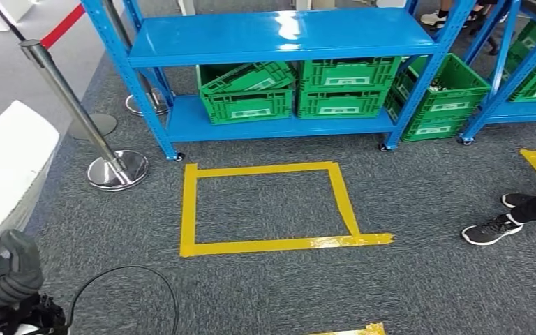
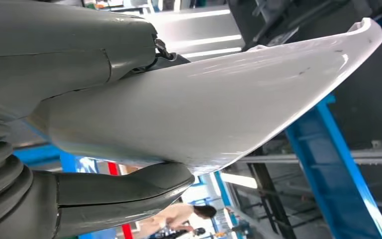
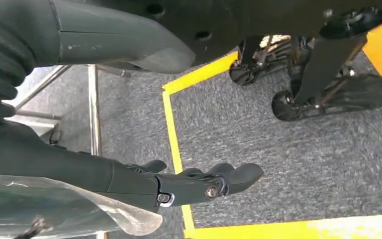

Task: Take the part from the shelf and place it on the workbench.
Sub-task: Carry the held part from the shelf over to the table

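Grey carpet (image 1: 405, 279) covers the floor of a workshop, marked with a square of yellow tape (image 1: 269, 209). Nearest, at the lower left of the head view, the left hand (image 1: 3, 279) grips the white part (image 1: 7, 174), a smooth curved panel that rises from the hand along the left edge. In the left wrist view the grey thumb (image 2: 124, 191) presses one face of the part (image 2: 204, 109) and the rest of the hand (image 2: 64, 50) lies against the other. A black cable (image 1: 122, 276) loops over the carpet beside this hand. The right hand (image 3: 189, 184), seen in the right wrist view, hangs over the carpet and tape with fingers extended and apart, holding nothing. Farther out, a person's black shoes (image 1: 492, 227) stand at the right edge, and a chrome post (image 1: 77, 108) on a round base stands at the left with a red belt (image 1: 63, 24). Farthest, a blue shelf (image 1: 279, 35) holds green crates (image 1: 338, 87) on its lower level; its upper level is bare, and another green crate (image 1: 443, 98) sits on the floor beside it.
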